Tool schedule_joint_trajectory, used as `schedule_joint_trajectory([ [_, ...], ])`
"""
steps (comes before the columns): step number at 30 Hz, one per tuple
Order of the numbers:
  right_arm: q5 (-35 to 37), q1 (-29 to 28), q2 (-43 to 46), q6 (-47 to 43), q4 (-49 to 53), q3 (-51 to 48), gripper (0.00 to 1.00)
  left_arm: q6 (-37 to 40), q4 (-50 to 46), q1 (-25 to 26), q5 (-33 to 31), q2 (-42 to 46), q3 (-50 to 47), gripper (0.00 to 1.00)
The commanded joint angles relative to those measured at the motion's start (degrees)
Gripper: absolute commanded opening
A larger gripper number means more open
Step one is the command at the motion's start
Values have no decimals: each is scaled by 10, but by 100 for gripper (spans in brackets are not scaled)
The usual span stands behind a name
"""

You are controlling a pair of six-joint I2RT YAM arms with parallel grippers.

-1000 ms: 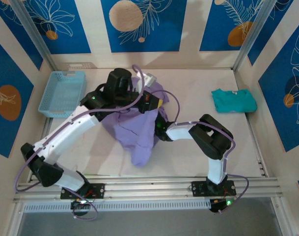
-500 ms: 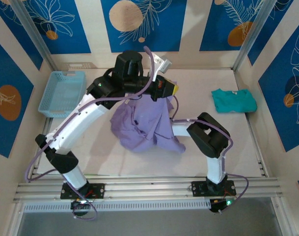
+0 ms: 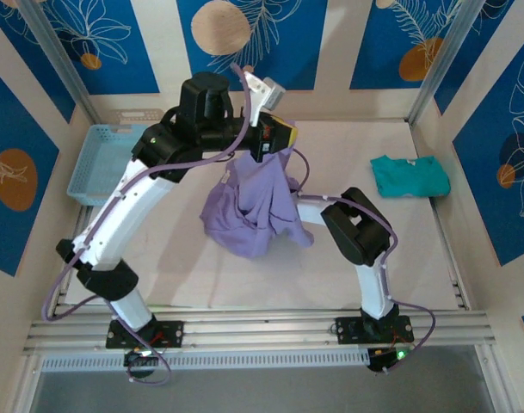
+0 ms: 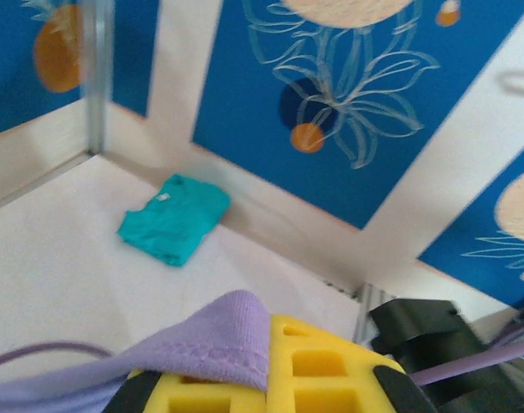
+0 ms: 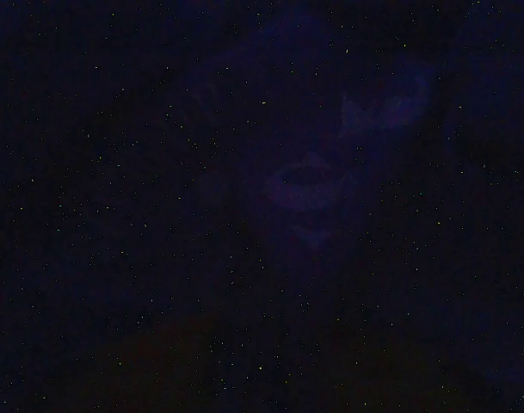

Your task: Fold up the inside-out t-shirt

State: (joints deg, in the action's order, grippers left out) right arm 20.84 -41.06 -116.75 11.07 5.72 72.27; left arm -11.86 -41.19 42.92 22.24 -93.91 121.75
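The inside-out t-shirt (image 3: pixel 251 211), lavender, hangs bunched from my left gripper (image 3: pixel 277 138), which is raised above the middle of the table. Its lower folds rest on the tabletop. In the left wrist view a hemmed edge of the t-shirt (image 4: pixel 214 340) drapes over the yellow fingers (image 4: pixel 330 366), and the left gripper (image 4: pixel 272 366) is shut on it. My right arm (image 3: pixel 356 228) reaches left, with its front end buried in the hanging cloth. The right wrist view is dark, so its jaws are hidden.
A folded teal shirt (image 3: pixel 409 175) lies at the right of the table, also visible in the left wrist view (image 4: pixel 174 218). A light blue basket (image 3: pixel 109 163) stands at the far left. Blue patterned walls enclose the table.
My left arm has lifted the t-shirt higher and toward the back. The cloth has drawn up from a low spread into a hanging bunch, and the right gripper has moved lower.
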Motion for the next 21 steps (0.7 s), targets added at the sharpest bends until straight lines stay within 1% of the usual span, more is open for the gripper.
schedule_joint_trajectory([
  [1,-50,13,31,-3,72,-20,1,-17,46,-57,-104,76,-102,0],
  [3,-81,21,82,-8,58,-39,0,-38,68,-106,-138,116,-180,0],
  [7,-158,36,174,1,8,-89,0,-63,94,-194,-179,180,-293,0],
  [11,-238,49,229,23,-42,-117,0,-87,115,-258,-192,213,-377,0],
  [12,-262,51,237,29,-61,-123,0,-92,126,-269,-192,216,-398,0],
  [14,-289,51,245,46,-92,-128,0,-91,144,-274,-203,216,-430,0],
  [17,-310,55,257,65,-123,-129,0,-82,155,-276,-222,202,-460,0],
  [21,-355,73,284,90,-152,-117,0,-78,172,-283,-228,185,-493,0],
])
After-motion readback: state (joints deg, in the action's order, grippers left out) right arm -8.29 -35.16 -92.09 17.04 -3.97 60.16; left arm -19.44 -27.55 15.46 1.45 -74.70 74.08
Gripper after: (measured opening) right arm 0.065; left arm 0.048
